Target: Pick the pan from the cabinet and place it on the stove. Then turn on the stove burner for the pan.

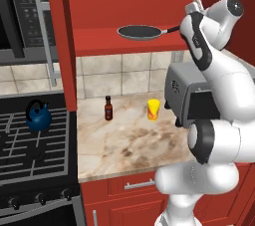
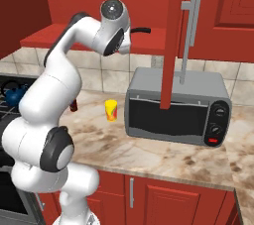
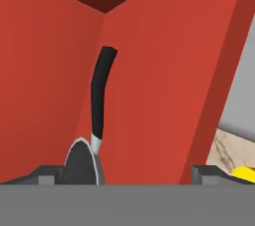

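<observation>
The pan lies flat on the red shelf of the open cabinet, its slim black handle pointing right toward my hand. In the hand view my gripper is open wide inside the cabinet. The handle runs away from the pan's dark bowl, lying ahead of my fingertips and nearer the left one, with nothing touching it. The stove sits low at left, its knobs along the front. The handle's end pokes out past my hand in the right base view.
A blue kettle stands on the stove grate. The open cabinet door hangs edge-on over the counter's left end. A toaster oven, a yellow cup and a dark bottle stand on the marble counter. A microwave hangs above the stove.
</observation>
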You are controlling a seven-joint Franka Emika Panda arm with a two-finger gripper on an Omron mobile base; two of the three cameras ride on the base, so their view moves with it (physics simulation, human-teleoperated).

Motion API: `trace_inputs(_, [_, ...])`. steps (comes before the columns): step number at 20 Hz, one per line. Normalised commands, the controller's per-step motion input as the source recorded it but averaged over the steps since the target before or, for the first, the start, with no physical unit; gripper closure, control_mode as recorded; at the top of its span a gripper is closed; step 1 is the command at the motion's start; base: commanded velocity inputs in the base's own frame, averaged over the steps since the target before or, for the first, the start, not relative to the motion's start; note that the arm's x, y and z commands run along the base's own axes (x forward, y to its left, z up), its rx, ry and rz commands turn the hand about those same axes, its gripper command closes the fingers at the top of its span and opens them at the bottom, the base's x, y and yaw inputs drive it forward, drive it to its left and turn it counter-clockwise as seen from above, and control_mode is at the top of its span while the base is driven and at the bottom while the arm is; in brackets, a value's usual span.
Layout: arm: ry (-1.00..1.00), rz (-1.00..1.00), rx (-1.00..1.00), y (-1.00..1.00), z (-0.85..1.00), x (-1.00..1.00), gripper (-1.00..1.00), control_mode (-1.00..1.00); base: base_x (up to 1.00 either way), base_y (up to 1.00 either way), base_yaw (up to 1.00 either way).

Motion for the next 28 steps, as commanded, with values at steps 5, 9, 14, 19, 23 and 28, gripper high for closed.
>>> trace_inputs(5, [0.00, 0.00, 0.06, -0.02, 0.00, 0.48, -1.00, -1.00, 0.00, 0.00, 0.00])
trace_inputs(9, [0.00, 0.02, 0.06, -0.09, 0.00, 0.50, -1.00, -1.00, 0.00, 0.00, 0.00])
trace_inputs(14, [0.00, 0.03, 0.03, -0.11, 0.00, 0.47, -1.00, -1.00, 0.00, 0.00, 0.00])
trace_inputs(19, [0.00, 0.01, 0.01, -0.08, -0.01, 0.46, -1.00, -1.00, 0.00, 0.00, 0.00])
trace_inputs(23, [0.03, 0.00, 0.00, -0.06, -0.06, 0.42, -1.00, -1.00, 0.00, 0.00, 0.00])
trace_inputs(28, [0.04, 0.00, 0.00, 0.00, -0.14, 0.38, -1.00, -1.00, 0.00, 0.00, 0.00])
